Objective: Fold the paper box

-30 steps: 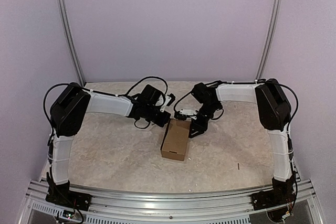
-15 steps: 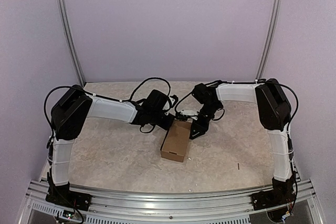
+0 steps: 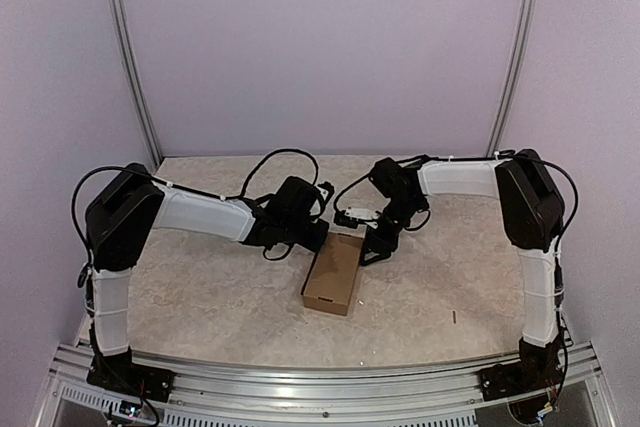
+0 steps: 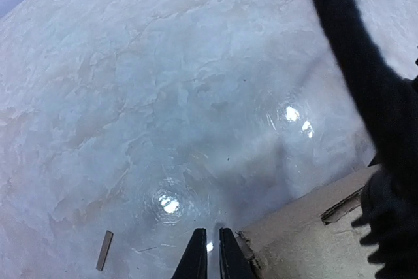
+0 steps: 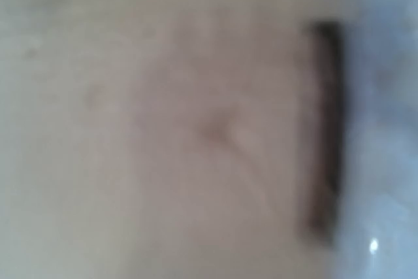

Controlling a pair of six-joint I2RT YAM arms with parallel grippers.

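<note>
1. The left gripper (image 4: pixel 212 257) has its jaws narrow, a thin slit between the fingertips, with only the table (image 4: pixel 163 96) showing through and nothing held.
2. I cannot tell how the right gripper (image 3: pixel 374 247) has its jaws: its own camera is blurred and shows no fingers, and the overhead view shows only its dark body.
3. The paper box (image 3: pixel 333 274) lies flat on the table near the middle, formed into a brown rectangular block, its far end between the two grippers.
4. In the left wrist view a frayed corner of the box sits just beside the right fingertip, perhaps touching it.
5. The right gripper is at the box's far right corner; cardboard fills its camera, with a dark slot (image 5: pixel 326 129) at one edge.
6. A small brown scrap (image 4: pixel 104 250) lies on the table, apart from the box.
</note>
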